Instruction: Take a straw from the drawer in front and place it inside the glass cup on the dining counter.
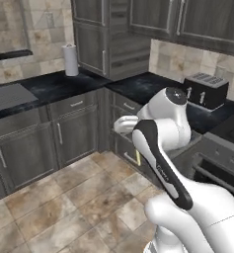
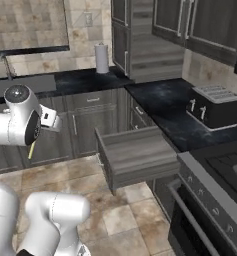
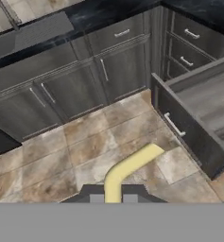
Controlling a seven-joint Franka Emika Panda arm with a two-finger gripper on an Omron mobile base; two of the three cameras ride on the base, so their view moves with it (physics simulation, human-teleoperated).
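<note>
Hand view shows our pincer (image 3: 113, 198) clamped on the pale yellow bendy plastic straw (image 3: 127, 169), which we judge light, flexible and best held near its straight end.

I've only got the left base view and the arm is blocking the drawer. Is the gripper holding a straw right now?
Observer: Yes. In the hand view the gripper is shut on a yellow straw with a bent end.
Operator: Okay, and is the drawer open?
Observer: Yes. The right base view shows the drawer pulled out. The straw hangs over the floor, apart from the drawer.
</note>
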